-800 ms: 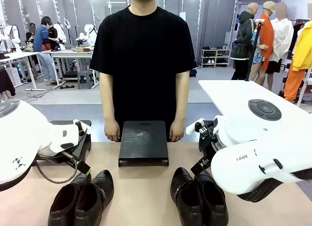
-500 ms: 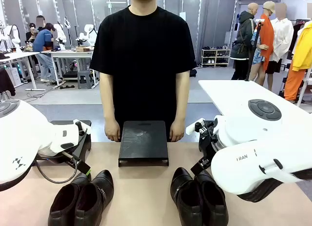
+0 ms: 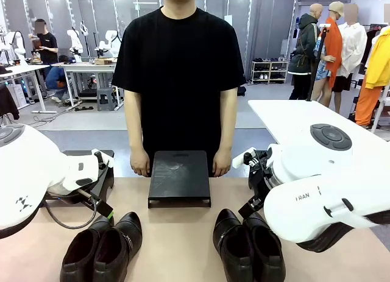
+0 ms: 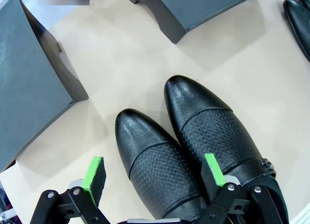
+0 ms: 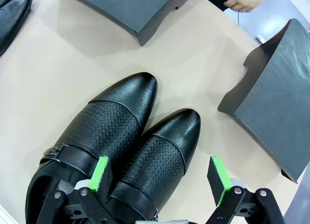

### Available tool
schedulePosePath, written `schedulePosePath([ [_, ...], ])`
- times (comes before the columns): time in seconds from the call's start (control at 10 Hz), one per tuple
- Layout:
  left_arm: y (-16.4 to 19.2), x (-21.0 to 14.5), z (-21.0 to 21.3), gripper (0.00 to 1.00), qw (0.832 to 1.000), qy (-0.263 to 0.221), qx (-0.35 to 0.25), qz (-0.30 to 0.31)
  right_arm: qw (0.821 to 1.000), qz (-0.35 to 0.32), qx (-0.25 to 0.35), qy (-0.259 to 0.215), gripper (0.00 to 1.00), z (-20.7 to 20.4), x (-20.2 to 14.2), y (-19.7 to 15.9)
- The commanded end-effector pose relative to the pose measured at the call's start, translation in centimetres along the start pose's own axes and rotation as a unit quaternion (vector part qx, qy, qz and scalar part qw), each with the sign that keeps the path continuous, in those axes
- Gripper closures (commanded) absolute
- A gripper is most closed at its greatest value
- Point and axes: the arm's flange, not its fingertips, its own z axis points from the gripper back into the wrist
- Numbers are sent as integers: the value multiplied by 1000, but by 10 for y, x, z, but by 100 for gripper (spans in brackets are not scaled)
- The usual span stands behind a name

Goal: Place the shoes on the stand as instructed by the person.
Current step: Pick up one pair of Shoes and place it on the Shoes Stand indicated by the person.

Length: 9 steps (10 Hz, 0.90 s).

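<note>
**Wide Jaws, Waiting Shoes, No Sign Yet**

The left jaws were spread wide and held nothing. Their green pads (image 4: 95,174) hung over the left pair of shoes (image 4: 193,146). The right jaws were wide and empty too, over the right pair of shoes (image 5: 121,132). Both pairs sat on the desk (image 3: 177,245), on the robot's side, and not on any stand.

In each pair the two shoes touched side by side. If a pad came straight down, it could hit the top of a shoe or shove its twin away. I think the shiny leather could also slip out of a grip. The person's hands (image 3: 140,162) rested by the middle stand (image 3: 179,175) and pointed at nothing. So the robot could pick the wrong pair or the wrong stand.

Against the earlier frames, the arms, the shoes and the hands had not moved. A person far back on the left (image 3: 41,41) had changed place.
</note>
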Motion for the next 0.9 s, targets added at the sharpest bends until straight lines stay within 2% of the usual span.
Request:
schedulePosePath([
  [0.0, 0, 0, 0, 0, 1000, 0, 0, 0, 1000, 0, 0, 0, 0, 0, 0, 0],
  [0.1, 11, 17, 18, 0, 1000, 2, 1, -15, 1000, 0, 12, -26, 0, 16, 20, -8],
  [0.2, 24, 33, 38, 0, 1000, -3, -6, 3, 999, 4, 11, -30, 0, 35, 38, -17],
  [0.4, 37, 46, 74, 0, 997, -7, -69, 27, 999, -3, 40, -29, 0, 67, 58, -30],
  [0.5, 45, 49, 93, 0, 995, -9, -88, 34, 998, -3, 52, -36, 0, 82, 61, -36],
  [0.6, 57, 49, 116, 0, 989, -22, -133, 53, 994, -31, 88, -50, 0, 102, 62, -50],
  [0.7, 74, 43, 137, 0, 982, -46, -169, 74, 988, -81, 118, -59, 0, 117, 56, -71],
  [0.8, 94, 29, 157, 0, 967, -55, -233, 87, 977, -105, 175, -64, 0, 132, 44, -91],
])
